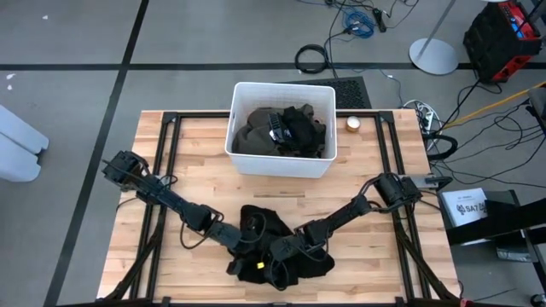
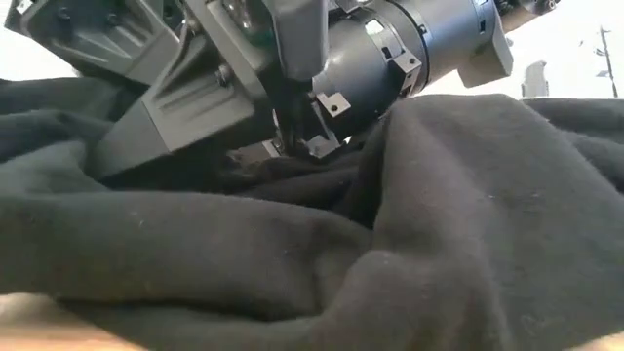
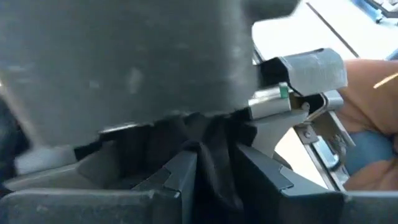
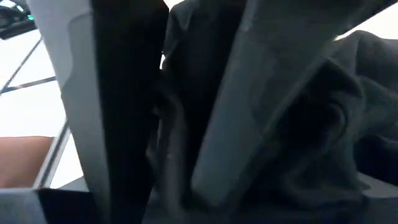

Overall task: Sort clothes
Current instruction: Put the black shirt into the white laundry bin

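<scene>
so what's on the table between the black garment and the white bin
Bare wood in the high view: nothing lies between the black garment and the white bin.

- The floor (image 1: 68, 34) is grey, with dark lines crossing it.
- The wooden table (image 1: 196, 145) has a black frame along its edges.
- Black and blue cables (image 1: 358, 19) lie on the floor beyond the far edge.
- A round white stand base (image 1: 433, 56) is near a red and black case (image 1: 503, 34).
- A white box (image 1: 465, 205) lies beside the right edge.

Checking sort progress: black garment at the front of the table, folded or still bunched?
Bunched. The black garment lies in a crumpled heap with loose ridges, no flat folded edges. Both the left gripper and right gripper are buried in it.
</scene>
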`<action>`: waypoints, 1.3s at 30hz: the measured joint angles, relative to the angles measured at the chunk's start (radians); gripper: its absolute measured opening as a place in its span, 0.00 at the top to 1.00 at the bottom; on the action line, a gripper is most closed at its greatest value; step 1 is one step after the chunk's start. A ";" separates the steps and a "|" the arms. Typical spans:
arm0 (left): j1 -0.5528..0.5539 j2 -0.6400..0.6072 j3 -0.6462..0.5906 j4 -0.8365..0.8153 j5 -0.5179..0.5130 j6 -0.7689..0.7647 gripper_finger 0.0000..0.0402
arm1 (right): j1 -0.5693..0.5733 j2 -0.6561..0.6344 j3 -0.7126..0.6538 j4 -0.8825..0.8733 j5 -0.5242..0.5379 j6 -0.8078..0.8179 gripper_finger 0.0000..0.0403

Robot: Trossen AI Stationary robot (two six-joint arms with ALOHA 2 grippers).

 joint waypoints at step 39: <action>-0.074 -0.420 0.002 -0.661 -0.184 -0.193 0.73 | 0.005 -0.320 -0.002 -0.395 0.018 -0.094 0.91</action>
